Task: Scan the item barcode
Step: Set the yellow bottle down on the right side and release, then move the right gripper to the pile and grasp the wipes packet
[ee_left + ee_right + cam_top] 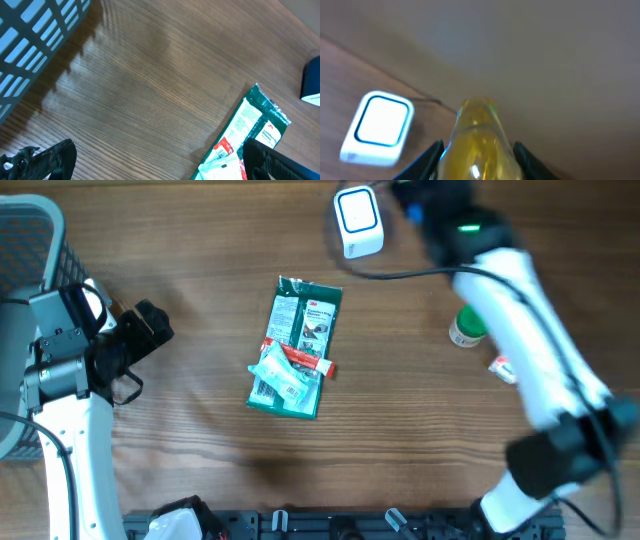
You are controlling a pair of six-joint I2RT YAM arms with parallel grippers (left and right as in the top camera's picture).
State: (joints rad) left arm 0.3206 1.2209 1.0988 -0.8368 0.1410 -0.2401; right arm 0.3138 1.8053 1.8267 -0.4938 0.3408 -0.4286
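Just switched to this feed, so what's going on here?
The right gripper is shut on a yellowish translucent item, holding it close to the white scanner. The left gripper is open and empty, next to the basket. A green packet lies in the middle of the table, with neither gripper on it.

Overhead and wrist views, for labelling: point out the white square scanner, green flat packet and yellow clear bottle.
white square scanner (358, 218): overhead view, blue-rimmed window
green flat packet (298, 330): overhead view, printed face
yellow clear bottle (477, 145): right wrist view, body
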